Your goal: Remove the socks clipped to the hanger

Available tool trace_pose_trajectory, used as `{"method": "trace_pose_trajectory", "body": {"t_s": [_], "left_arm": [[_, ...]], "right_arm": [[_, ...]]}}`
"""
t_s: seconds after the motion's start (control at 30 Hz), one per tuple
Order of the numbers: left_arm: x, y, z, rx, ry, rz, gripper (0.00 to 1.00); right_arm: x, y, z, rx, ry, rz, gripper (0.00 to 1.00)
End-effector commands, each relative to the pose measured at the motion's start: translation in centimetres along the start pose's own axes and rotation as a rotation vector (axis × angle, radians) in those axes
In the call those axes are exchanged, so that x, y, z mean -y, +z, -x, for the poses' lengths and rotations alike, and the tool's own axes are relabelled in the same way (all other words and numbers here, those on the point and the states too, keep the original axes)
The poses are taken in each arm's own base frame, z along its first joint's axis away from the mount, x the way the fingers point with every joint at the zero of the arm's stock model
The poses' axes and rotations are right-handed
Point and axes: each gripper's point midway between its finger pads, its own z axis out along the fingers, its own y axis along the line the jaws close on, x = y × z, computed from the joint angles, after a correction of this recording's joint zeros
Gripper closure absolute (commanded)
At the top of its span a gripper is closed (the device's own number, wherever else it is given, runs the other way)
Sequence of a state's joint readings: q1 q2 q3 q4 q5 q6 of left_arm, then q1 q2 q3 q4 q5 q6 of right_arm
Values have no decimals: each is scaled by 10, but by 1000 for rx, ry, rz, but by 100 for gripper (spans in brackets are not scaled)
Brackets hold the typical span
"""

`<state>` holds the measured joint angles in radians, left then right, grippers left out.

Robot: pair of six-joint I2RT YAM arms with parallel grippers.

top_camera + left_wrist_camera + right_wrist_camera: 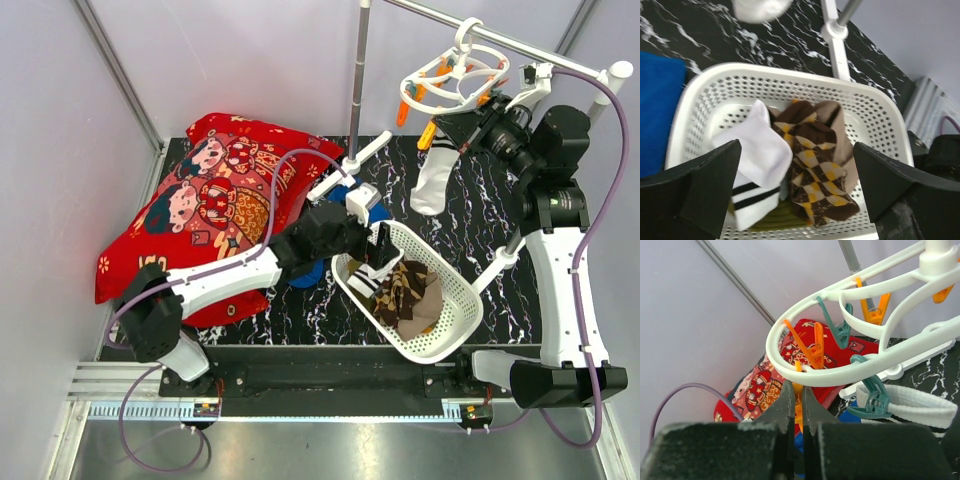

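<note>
- Top external: we are seeing the hanger (455, 78) hooked on the rail (520, 42), one white sock (432, 185) dangling beneath it. The right gripper (448, 127) is reaching its pegs, and the left gripper (386, 243) is hovering over the basket (440, 345).
- Left wrist: our left fingers (705, 185) are standing spread wide above a banded sock (760, 160) and a checked sock (815, 175) in the basket.
- Right wrist: our right fingers (784, 412) are pinching an orange peg (798, 395) under the hanger's ring; a teal peg (872, 397) is gripping the white sock.

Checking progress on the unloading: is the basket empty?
No, a white sock and a brown checked sock lie inside the basket.
</note>
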<state>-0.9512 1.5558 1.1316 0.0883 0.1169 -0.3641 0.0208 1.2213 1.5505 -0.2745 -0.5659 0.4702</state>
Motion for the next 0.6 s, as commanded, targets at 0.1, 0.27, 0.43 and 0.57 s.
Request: {"method": "trace_pose_trajectory", "body": {"t_s": [0.1,0.27,0.43,0.57], "left_arm": [[-1,-1,107,237,198,97,1],[11,19,144,320,233,-12,1],[11,51,151,306,264,-48,1],[11,73,156,305,261,-68,1]], "right_arm": [[-35,-12,38,111,53,52,100],[-39,-12,39,113,99,72,100],[-40,-12,39,121,120,79,100],[-45,-13,40,123,130,95,100]]}}
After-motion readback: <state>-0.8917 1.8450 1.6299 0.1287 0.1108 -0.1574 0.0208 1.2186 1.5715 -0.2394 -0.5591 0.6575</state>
